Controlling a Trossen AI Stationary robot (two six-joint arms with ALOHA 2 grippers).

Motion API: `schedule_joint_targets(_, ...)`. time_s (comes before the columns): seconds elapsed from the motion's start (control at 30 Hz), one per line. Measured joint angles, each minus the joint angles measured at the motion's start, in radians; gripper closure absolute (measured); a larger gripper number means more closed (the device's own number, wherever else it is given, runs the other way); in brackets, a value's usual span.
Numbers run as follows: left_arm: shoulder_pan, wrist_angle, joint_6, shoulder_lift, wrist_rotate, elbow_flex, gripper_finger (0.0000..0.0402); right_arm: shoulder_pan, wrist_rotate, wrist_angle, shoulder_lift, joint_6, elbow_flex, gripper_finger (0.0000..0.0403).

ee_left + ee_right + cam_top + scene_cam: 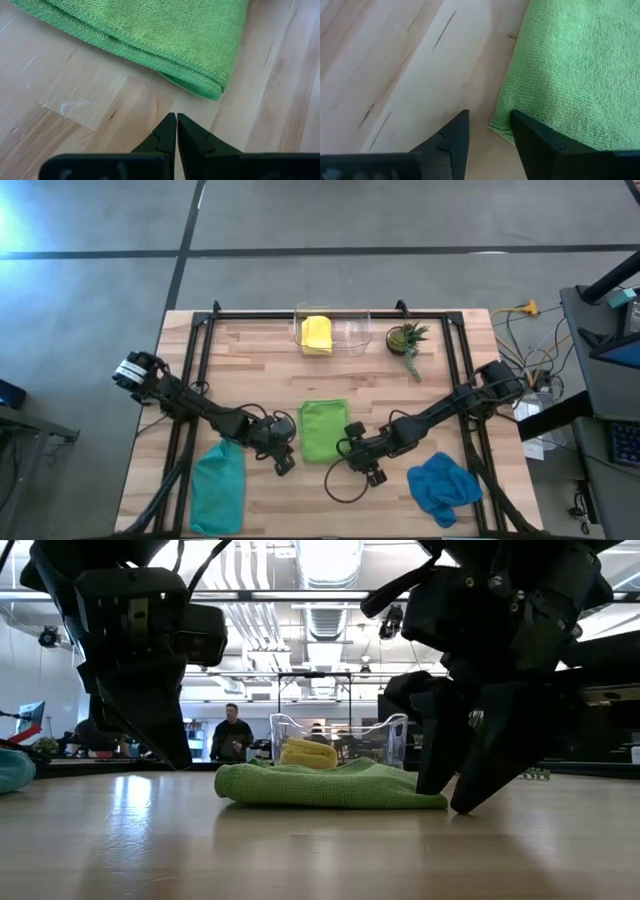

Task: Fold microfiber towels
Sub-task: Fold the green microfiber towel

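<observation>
A lime green towel (pixel 323 430) lies folded flat at the table's middle, its folded edge (pixel 200 85) on the wood. My left gripper (pixel 290 450) is shut and hovers just off the towel's near left corner (pixel 215 92), its tips (pixel 176 117) clear of the cloth. My right gripper (pixel 352 452) is open and low at the near right corner (pixel 497 125), which lies in the gap between its fingers (pixel 490 117). A yellow towel (pixel 316 333) lies folded in a clear container. A teal towel (pixel 218 480) and a blue towel (pixel 443 485) lie rumpled near the front. My right gripper comes slanting down from the table's right and far side, with one finger (pixel 530 135) over the lime green towel's near right corner and the other (pixel 457 135) over bare wood. Whether either finger touches the cloth, I cannot tell.
The clear container (pixel 350 330) stands at the far edge with a small potted plant (pixel 407 338) to its right. A black cable loop (pixel 345 485) hangs from the right gripper. A black frame rail (pixel 330 313) runs along the far edge. A person (pixel 233 732) stands beyond the table.
</observation>
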Motion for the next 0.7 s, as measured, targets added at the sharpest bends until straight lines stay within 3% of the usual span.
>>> schedule_joint_targets(0.2, 0.000, 0.001, 0.000, 0.000, -0.002, 0.000, 0.0401, -0.007, 0.006, -0.004, 0.000, 0.025, -0.001, 0.0282)
schedule_joint_targets(0.4, -0.007, 0.057, 0.012, 0.000, -0.002, 0.005, 0.0401, -0.014, 0.020, -0.010, 0.001, 0.062, -0.003, 0.0343)
schedule_joint_targets(0.53, -0.016, 0.192, 0.074, 0.000, 0.000, 0.004, 0.0402, -0.016, 0.028, -0.012, 0.001, 0.068, -0.003, 0.0383)
schedule_joint_targets(0.7, -0.017, 0.236, 0.231, 0.001, 0.026, 0.003, 0.0396, -0.016, 0.027, -0.012, 0.001, 0.105, -0.003, 0.0392)
